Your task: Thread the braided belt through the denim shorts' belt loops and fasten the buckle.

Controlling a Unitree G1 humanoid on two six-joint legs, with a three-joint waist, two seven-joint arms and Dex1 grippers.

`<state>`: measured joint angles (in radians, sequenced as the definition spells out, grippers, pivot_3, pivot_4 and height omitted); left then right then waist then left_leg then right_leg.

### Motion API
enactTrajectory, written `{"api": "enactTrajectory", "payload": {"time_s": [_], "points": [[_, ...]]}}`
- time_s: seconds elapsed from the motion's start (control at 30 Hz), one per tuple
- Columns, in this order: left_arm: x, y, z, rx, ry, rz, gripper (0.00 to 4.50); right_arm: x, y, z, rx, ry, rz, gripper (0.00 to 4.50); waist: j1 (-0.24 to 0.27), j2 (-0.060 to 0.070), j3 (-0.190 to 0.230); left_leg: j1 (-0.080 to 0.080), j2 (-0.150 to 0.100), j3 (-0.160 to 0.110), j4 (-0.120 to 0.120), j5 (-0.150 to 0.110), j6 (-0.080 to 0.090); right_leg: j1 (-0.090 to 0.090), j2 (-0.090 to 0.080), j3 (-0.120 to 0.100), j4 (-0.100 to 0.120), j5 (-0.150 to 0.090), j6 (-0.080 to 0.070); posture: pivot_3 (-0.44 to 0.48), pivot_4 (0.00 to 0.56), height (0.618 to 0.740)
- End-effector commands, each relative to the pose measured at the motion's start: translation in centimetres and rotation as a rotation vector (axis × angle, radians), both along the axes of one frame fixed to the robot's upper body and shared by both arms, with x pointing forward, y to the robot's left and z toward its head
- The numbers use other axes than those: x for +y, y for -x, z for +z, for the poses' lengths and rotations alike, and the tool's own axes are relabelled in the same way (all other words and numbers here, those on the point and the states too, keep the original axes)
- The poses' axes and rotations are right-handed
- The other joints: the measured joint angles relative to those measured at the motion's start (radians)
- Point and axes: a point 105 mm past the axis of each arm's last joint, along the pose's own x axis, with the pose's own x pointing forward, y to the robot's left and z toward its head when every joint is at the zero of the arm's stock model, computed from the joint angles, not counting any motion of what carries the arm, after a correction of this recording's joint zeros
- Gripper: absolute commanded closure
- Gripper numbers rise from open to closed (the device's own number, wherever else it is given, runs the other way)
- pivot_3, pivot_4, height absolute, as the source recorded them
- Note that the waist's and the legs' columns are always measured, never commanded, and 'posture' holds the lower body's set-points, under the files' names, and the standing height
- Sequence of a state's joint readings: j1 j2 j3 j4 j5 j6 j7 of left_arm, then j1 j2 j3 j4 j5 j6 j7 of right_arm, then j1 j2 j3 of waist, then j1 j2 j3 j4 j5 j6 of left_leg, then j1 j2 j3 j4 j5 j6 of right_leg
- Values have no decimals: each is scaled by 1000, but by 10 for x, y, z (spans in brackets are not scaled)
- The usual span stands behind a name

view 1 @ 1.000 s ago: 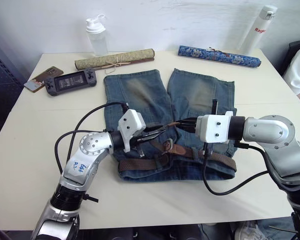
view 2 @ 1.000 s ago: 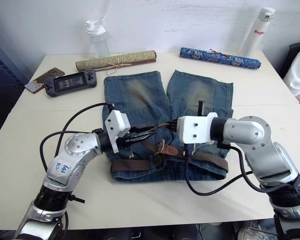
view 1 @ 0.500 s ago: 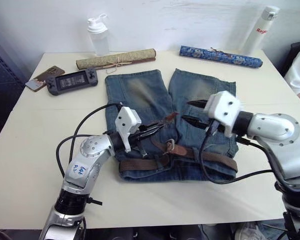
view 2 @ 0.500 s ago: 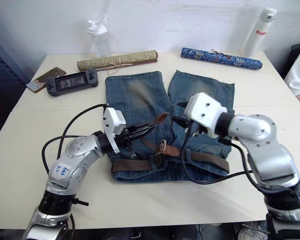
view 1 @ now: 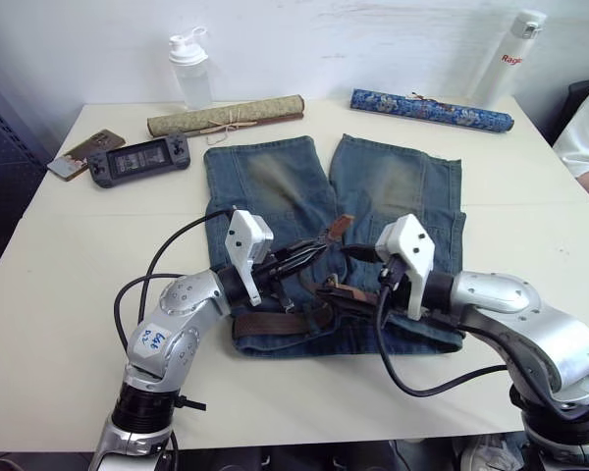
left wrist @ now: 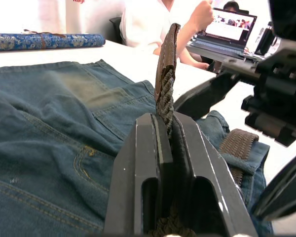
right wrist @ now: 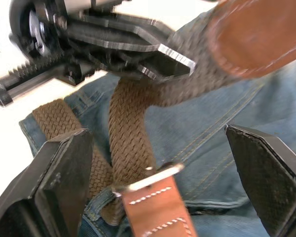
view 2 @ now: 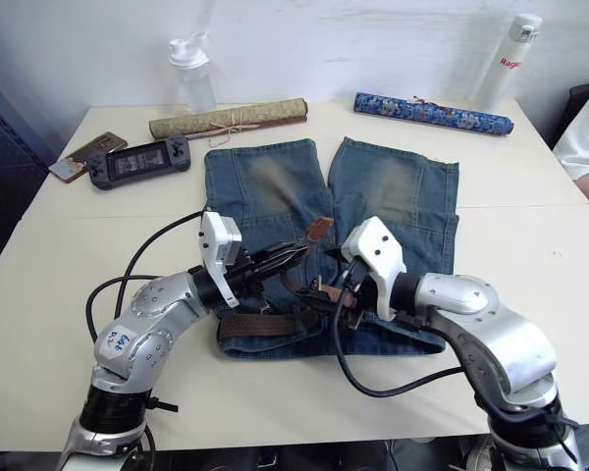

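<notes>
On the table [view 1: 59, 294] my left pincer [view 1: 316, 254] clamps the belt [view 1: 329, 235] over the shorts [view 1: 275, 186], right pincer [view 1: 339, 280] agape at 3 o'clock.

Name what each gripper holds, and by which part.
The left gripper pinches the braided belt just below its leather tip. The right gripper is open, holding nothing.

Your robot's arms are silver-grey metal with white wrist housings, looping black cables and black-fingered end effectors.

We count one denim shorts [view 1: 334, 211], one braided belt [view 1: 275, 322], two rolled scrolls [view 1: 226, 117] [view 1: 430, 110], two bottles [view 1: 189, 69] [view 1: 508, 57], one handheld console [view 1: 137, 158] and one phone [view 1: 83, 153].
</notes>
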<state>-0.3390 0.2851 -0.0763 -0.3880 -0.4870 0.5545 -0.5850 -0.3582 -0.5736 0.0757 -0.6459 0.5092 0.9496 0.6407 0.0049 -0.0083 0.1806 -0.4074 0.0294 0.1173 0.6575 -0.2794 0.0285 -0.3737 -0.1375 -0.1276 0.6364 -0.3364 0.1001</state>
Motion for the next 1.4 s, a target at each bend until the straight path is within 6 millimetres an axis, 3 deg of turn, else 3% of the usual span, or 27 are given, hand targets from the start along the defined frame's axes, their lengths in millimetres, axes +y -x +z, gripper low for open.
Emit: {"api": "enactTrajectory", "payload": {"time_s": [0.03, 0.07, 0.1, 0.23, 0.33, 0.5, 0.6, 0.67, 0.83, 1.03, 1.13, 1.2, 1.3, 1.33, 1.4], "points": [[-2, 12, 19, -57, 48, -49, 4500, -6, -9, -28, 31, 48, -60, 783, 0, -1, 0, 0, 0, 0, 0, 0, 0, 0, 0, 0, -1, 0, 0, 0, 150, 717], [0, 10, 21, -55, 53, -39, 4500, -8, -9, -35, 40, 60, -65, 783, 0, -1, 0, 0, 0, 0, 0, 0, 0, 0, 0, 0, -1, 0, 0, 0, 150, 717], [1, 9, 22, -53, 57, -31, 4500, -10, -8, -38, 44, 67, -65, 1537, 0, -1, 0, 0, 0, 1, 0, 0, 0, -1, 0, 0, 0, 0, 0, 0, 150, 717], [4, 7, 30, -66, 70, -27, 4500, -13, -3, -61, 77, 123, -60, 3023, -3, -1, 0, 0, 1, 1, 0, 0, 0, -1, 1, -1, 0, 0, 0, 0, 150, 717], [3, 9, 38, -67, 90, -49, 4500, -12, -3, -71, 112, 100, -84, 3707, -2, -1, 0, 1, 1, 1, 0, 0, 0, -1, 2, -1, 0, 0, 0, 0, 150, 717], [4, 9, 36, -54, 76, -51, 4500, -16, 0, -73, 128, 98, -88, 3767, -3, -1, 0, 1, 1, 1, 0, 0, 0, 0, 2, 0, -1, 0, 0, 0, 150, 717], [4, 8, 35, -51, 69, -49, 4500, -20, 2, -58, 92, 79, -81, 3767, -5, -1, 0, 1, 1, 1, -1, 0, -1, 0, 2, 0, -1, 0, 0, 0, 150, 717], [5, 6, 33, -46, 65, -45, 4500, -25, 1, -50, 77, 68, -101, 2783, -4, -1, 0, 1, 2, 1, -1, 0, -1, 0, 3, 1, -1, 0, 0, 0, 150, 717], [3, 7, 30, -39, 56, -50, 4500, -24, 11, -29, 66, 29, -49, 879, 4, -1, 0, 1, 1, 1, -1, 0, -1, 0, 2, 1, -2, 0, 0, 0, 150, 717], [4, 6, 29, -41, 47, -51, 4500, -42, 17, 2, 30, 14, -35, 879, 10, -1, 0, 1, 2, 1, -1, 0, -1, 0, 2, 2, -3, 0, 0, 0, 150, 717], [3, 6, 28, -42, 38, -55, 4500, -43, 17, 39, -40, -63, 32, 879, 13, -1, 0, 1, 1, 1, -1, 0, 0, 0, 2, 2, -3, 0, 0, 0, 150, 717], [2, 6, 28, -42, 37, -59, 4500, -40, 15, 51, -53, -106, 53, 879, 11, -1, 0, 1, 2, 1, -1, 0, 0, 0, 2, 2, -3, 0, 0, 0, 150, 717], [2, 6, 28, -45, 35, -57, 4500, -32, 2, 44, -54, -84, 19, 1620, 12, -1, 0, 1, 3, 0, -3, 0, -1, 0, 2, 2, -5, 0, 0, 0, 150, 717], [2, 6, 28, -48, 32, -57, 4500, -29, -1, 39, -49, -77, 17, 2287, 13, -1, 0, 1, 2, 0, -4, 0, -1, 0, 2, 2, -5, 0, 0, 0, 150, 717], [2, 6, 28, -51, 29, -57, 4500, -23, -2, 34, -33, -76, 27, 2858, 15, -1, 0, 1, 2, 1, -4, 0, -1, -1, 2, 2, -5, 0, 0, 0, 150, 717]]}}
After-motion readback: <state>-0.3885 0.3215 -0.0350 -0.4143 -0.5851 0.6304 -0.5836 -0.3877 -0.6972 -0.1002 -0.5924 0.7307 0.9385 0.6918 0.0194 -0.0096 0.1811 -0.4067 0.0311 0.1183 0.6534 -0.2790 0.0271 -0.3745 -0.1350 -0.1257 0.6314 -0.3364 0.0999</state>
